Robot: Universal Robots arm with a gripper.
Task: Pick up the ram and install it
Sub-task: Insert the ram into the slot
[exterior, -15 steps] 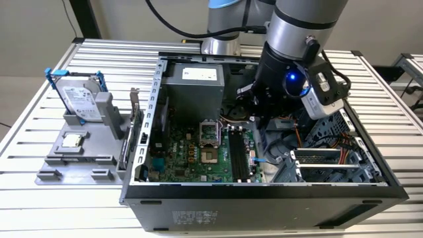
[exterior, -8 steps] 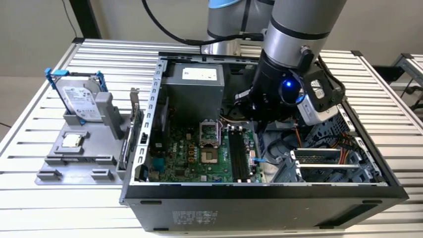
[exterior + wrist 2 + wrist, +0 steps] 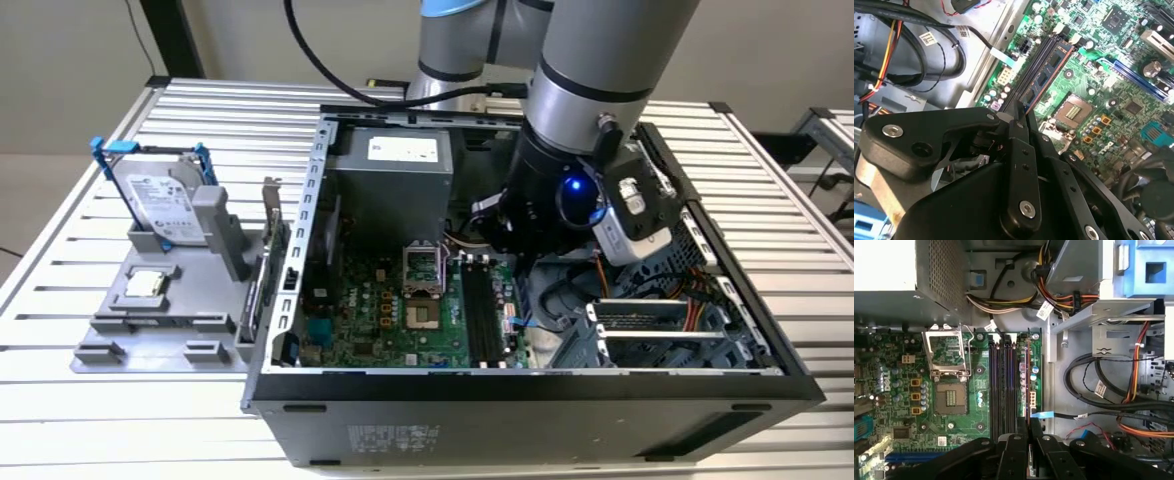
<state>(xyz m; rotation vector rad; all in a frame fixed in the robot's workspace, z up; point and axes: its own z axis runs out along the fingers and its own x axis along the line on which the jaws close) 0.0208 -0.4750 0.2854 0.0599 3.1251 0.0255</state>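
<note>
The ram, a thin blue-green stick with dark chips, is held on edge above the green motherboard, beside the black memory slots. In the first wrist view it is the thin strip between the slots and the case's cable bay. My gripper is shut on the middle of the ram, with its black fingers pressed on both faces. In the exterior view the arm's wrist reaches down inside the open computer case, above the slots.
An open processor socket lies beside the slots. Bundled cables and a metal drive cage crowd the other side. The power supply sits at the case's back. Outside, a grey fixture holds a hard drive and a processor chip.
</note>
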